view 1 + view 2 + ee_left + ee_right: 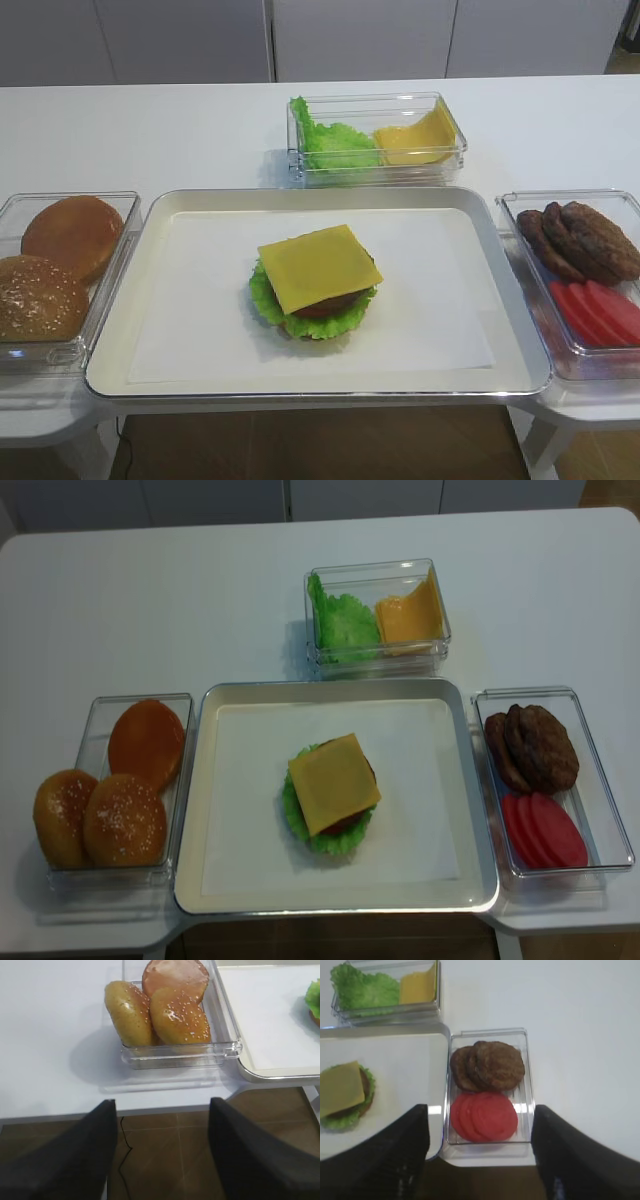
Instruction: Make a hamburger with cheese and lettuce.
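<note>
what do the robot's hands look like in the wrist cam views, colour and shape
Only the fingers show, at the bottom of each wrist view. The right hand has two broad, dark, near-black fingers with a faintly ribbed, matte surface and rounded upper edges. The left hand looks the same: two wide black fingers, blurred by closeness. No cables, markings or arm links are visible, and neither overhead view shows the arms.

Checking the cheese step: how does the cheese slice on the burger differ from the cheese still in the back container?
The cheese on the hamburger lies flat on top of the stack, fully exposed; the spare cheese leans tilted against the wall of its clear container, beside lettuce. The placed slice sits on the tray; the spare sits behind the tray on the table. Both are smooth, thin and yellow.
</note>
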You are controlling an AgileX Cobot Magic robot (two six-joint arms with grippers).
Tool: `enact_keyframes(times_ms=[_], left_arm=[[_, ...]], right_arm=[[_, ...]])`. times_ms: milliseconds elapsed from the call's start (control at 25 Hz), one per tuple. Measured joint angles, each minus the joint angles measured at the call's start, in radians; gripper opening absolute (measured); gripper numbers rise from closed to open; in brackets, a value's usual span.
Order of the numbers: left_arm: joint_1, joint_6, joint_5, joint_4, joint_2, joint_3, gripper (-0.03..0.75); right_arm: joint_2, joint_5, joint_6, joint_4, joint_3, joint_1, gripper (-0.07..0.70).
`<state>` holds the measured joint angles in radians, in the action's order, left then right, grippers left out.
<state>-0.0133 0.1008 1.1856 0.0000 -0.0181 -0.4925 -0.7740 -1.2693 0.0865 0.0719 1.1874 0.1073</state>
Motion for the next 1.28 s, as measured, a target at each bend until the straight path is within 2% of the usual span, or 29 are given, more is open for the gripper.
enact_keyframes(times_ms=[240,760,1160,1280], left_arm=[[0.000,0.000,0.000,0.000,0.000,0.000,0.433],[0.000,0.000,0.000,0.000,0.000,0.000,0.433],[0.000,0.000,0.000,0.000,0.000,0.000,0.433],[0.000,0.000,0.000,0.000,0.000,0.000,0.433]], right_arm=[[0.184,-0.003,0.000,-0.002,-0.154,0.000,0.501],[0.601,-0.011,-0.013,-0.002,-0.361,0.000,0.501],[0.772,-0.015,-0.042,0.010,-0.491,0.000,0.501],[0.792,0.011,-0.044,0.011,-0.531,0.000,0.501]])
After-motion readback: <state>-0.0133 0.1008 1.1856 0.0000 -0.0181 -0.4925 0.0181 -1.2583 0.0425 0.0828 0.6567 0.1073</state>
